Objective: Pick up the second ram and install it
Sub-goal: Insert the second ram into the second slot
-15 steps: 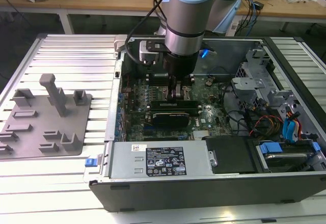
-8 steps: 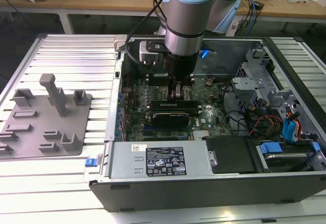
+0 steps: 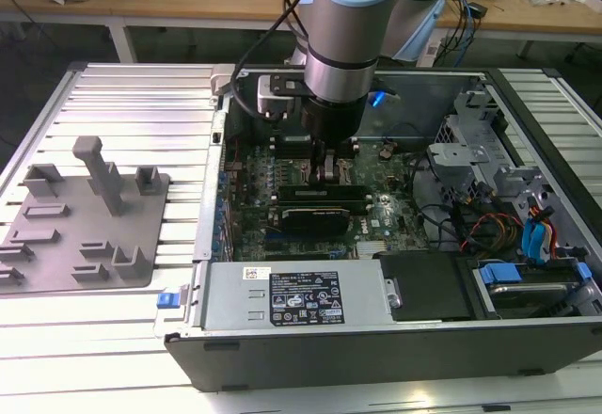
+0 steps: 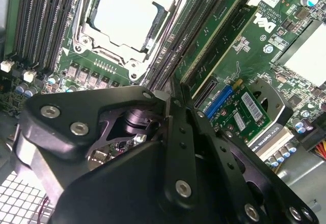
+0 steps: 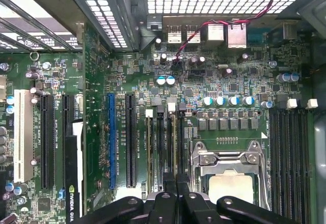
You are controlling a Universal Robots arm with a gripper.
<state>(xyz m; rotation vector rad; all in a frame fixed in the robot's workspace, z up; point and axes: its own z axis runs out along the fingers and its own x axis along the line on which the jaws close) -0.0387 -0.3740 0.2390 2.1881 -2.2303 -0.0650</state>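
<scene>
Exterior view: gripper (image 3: 324,171) was lowered inside the open computer case (image 3: 527,132), over the motherboard (image 3: 254,165).
Fingers were pressed together beside the CPU socket (image 5: 230,175); the second ram (image 4: 214,33) stood edge-on in a slot just ahead of the fingertips, not gripped.

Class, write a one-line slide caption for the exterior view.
Robot arm's gripper lowered inside an open computer case, above the motherboard; grey holder tray alongside.
</scene>
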